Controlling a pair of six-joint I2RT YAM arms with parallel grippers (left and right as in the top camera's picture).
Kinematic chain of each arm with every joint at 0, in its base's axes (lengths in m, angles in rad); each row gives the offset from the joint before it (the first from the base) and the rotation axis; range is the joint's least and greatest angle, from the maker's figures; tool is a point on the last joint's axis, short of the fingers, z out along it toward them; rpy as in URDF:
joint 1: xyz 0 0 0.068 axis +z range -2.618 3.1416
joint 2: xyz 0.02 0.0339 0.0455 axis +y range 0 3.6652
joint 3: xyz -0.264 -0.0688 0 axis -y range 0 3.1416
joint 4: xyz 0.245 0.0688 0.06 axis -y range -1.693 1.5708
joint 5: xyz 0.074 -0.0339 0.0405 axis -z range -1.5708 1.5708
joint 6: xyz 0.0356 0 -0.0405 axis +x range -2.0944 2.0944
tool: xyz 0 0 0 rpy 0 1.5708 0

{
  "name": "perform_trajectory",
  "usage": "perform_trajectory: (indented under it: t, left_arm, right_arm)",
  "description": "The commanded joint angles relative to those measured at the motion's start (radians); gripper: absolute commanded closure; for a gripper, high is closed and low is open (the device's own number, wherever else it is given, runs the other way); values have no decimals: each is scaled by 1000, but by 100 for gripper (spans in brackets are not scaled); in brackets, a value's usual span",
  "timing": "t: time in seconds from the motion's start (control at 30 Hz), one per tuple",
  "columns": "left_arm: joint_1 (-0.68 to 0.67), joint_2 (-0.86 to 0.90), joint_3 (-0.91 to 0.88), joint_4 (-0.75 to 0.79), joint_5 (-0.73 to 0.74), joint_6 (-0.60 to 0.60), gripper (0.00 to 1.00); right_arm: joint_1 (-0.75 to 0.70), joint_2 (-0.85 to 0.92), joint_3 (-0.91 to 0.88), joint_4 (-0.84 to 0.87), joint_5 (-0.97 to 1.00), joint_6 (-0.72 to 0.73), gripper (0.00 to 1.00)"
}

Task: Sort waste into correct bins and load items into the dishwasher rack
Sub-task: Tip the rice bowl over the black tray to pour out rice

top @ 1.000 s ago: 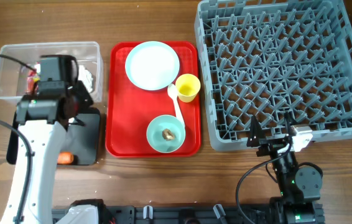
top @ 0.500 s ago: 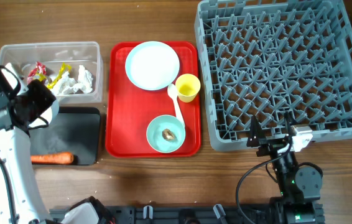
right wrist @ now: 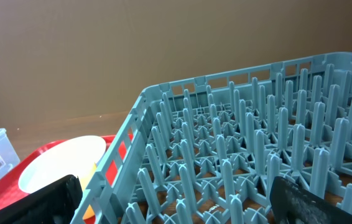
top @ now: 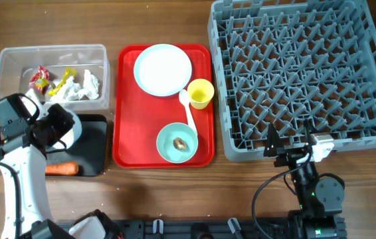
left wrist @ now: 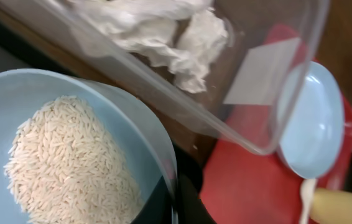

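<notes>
My left gripper point(top: 56, 126) is shut on the rim of a pale-blue bowl point(left wrist: 14, 99) full of white rice point(left wrist: 70, 162) and holds it over the black bin point(top: 92, 149). An orange carrot point(top: 62, 168) lies in that bin. The clear bin point(top: 15, 56) holds red and yellow wrappers point(top: 48, 78) and white tissue point(top: 82, 86). On the red tray point(top: 128, 133) are the plate point(top: 163, 70), yellow cup point(top: 200, 93), white spoon point(top: 188, 109) and a second bowl point(top: 177, 142) with a brown lump. My right gripper point(top: 293, 147) is open and empty at the front edge of the grey rack point(top: 301, 73).
The left wrist view shows the clear bin's wall point(left wrist: 257, 74) just beyond the held bowl, with the tray point(left wrist: 250, 186) and plate point(left wrist: 313, 124) behind. The right wrist view looks across the rack's pegs point(right wrist: 257, 155). Bare wooden table lies in front of the tray.
My left arm swung away from the clear bin to the far left, then came back right and nearer, over the black bin's left end. The right arm has not moved.
</notes>
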Motion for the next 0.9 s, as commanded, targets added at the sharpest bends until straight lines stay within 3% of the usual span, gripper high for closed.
perform_trajectory:
  t: [0.0, 0.17, 0.27, 0.7, 0.87]
  left_arm:
    - [30, -11, 1, 4, 272, 95, 96]
    - [72, -11, 0, -68, 359, 183, 96]
    - [93, -11, -2, -69, 450, 324, 96]
    - [314, -11, -2, -67, 875, 386, 96]
    - [359, -11, -3, -81, 921, 386, 96]
  right_arm:
    - [4, -2, -1, 5, 11, 7, 0]
    - [4, -2, -1, 5, 11, 7, 0]
    - [4, -2, -1, 5, 11, 7, 0]
    - [4, -2, -1, 5, 11, 6, 0]
    - [4, -2, -1, 5, 11, 7, 0]
